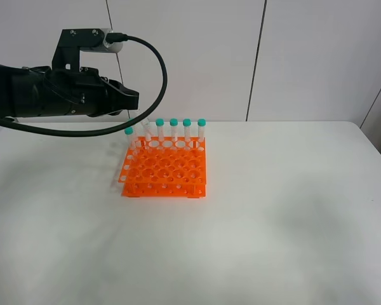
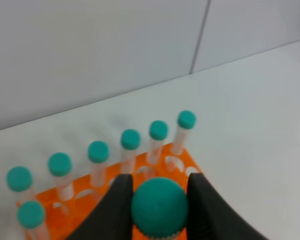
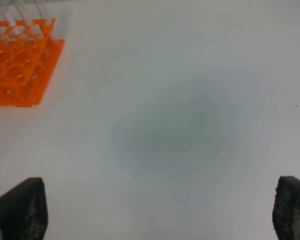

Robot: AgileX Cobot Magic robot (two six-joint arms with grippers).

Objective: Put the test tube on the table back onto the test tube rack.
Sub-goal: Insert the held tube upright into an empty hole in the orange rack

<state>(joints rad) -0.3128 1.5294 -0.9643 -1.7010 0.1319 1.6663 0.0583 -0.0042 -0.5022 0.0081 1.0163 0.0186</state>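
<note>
The test tube [image 2: 159, 205] is sitting in the left pincer [image 2: 157, 201]. Its teal screw cap is facing the left wrist camera and is filling the gap between the two black fingers [image 2: 117, 205], which are pressing on it from both sides. The tube body is hiding behind the cap in that view. So the left pincer is holding the test tube, off the worktop [image 2: 250, 125] and hanging over the test tube rack [image 2: 82, 192].

In the exterior high view the left pincer [image 1: 132, 100] is hovering above the rack's back-left corner. From there I cannot tell where the held tube is, since the arm is covering it.

The test tube rack [image 1: 165, 168] is standing flat on the white worktop [image 1: 273, 222], left of centre. It is bright orange, with two tiers and a grid of round holes. The racked tubes [image 1: 187, 127] are standing upright along its back row, with one more at the left edge. The left wrist view is showing eight teal caps [image 2: 98, 151] in all. The front holes are showing orange only.

A thick black cable [image 1: 159, 70] is looping from the left arm's camera mount down past the rack's back row. A pale panelled wall [image 1: 305, 57] is running behind the worktop.

The right pincer [image 3: 155, 210] is gaping wide. Its two dark finger pads [image 3: 17, 207] are sitting at opposite edges of the right wrist view with nothing between them, over bare worktop [image 3: 190, 60]. A soft grey shadow [image 3: 190, 130] is lying under it. The rack [image 3: 20, 65] is showing well apart from the right pincer.
</note>
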